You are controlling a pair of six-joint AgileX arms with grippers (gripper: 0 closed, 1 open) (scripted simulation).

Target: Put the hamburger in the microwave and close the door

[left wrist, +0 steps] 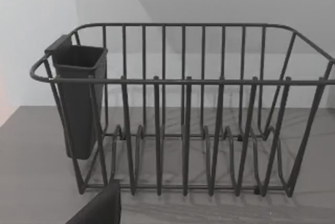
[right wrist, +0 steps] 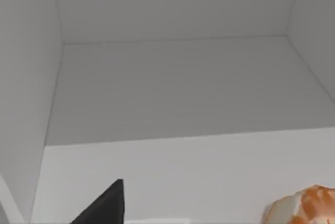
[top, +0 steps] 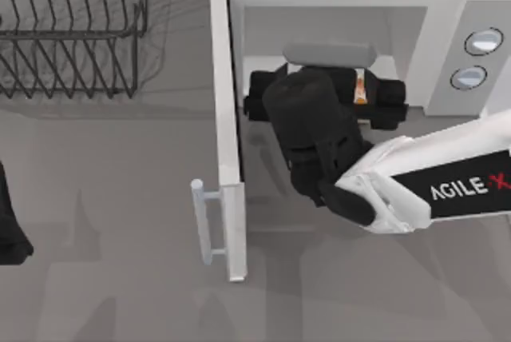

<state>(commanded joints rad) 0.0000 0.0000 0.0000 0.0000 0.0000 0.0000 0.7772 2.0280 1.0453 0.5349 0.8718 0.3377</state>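
The white microwave point(top: 447, 30) stands at the back right with its door point(top: 226, 102) swung wide open toward the front. The door's bar handle point(top: 204, 222) is on its left face. My right gripper point(top: 327, 78) reaches into the mouth of the cavity and is open. In the right wrist view one dark fingertip point(right wrist: 112, 200) hovers over the pale cavity floor point(right wrist: 183, 171). The hamburger point(right wrist: 306, 205), cream with orange blotches, lies on that floor off to one side of the finger, between the jaws. From above, a bit of the hamburger point(top: 363, 86) peeks out beside the gripper body.
A black wire rack point(top: 72, 30) stands at the back left, and the left wrist view shows a dark cup point(left wrist: 78, 98) hung on its end. My left gripper point(top: 9, 234) is parked at the left edge. Two round knobs point(top: 477, 58) sit on the microwave's grey panel.
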